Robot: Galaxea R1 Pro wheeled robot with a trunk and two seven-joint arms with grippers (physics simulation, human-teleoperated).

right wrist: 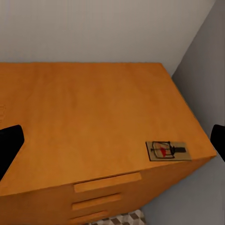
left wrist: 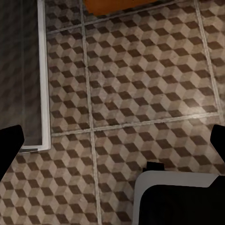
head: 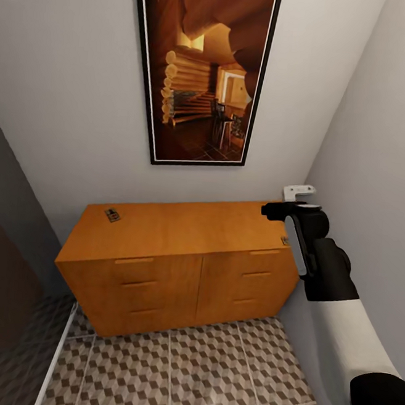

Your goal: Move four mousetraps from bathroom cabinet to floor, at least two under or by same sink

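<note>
Mousetraps sit on the cabinet (head: 181,231): one (right wrist: 167,150) at its right front corner, so I hover my right gripper (right wrist: 112,145), jaws spread, above it; another (head: 112,214) lies far left.

The right arm reached forward, its right gripper (head: 297,199) poised above the right end of the cabinet (head: 181,231), fingers spread wide apart. The left gripper's (left wrist: 112,140) fingers likewise stood wide apart.

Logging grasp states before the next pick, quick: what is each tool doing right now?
Left tool: open, holding nothing.
Right tool: open, holding nothing.
</note>
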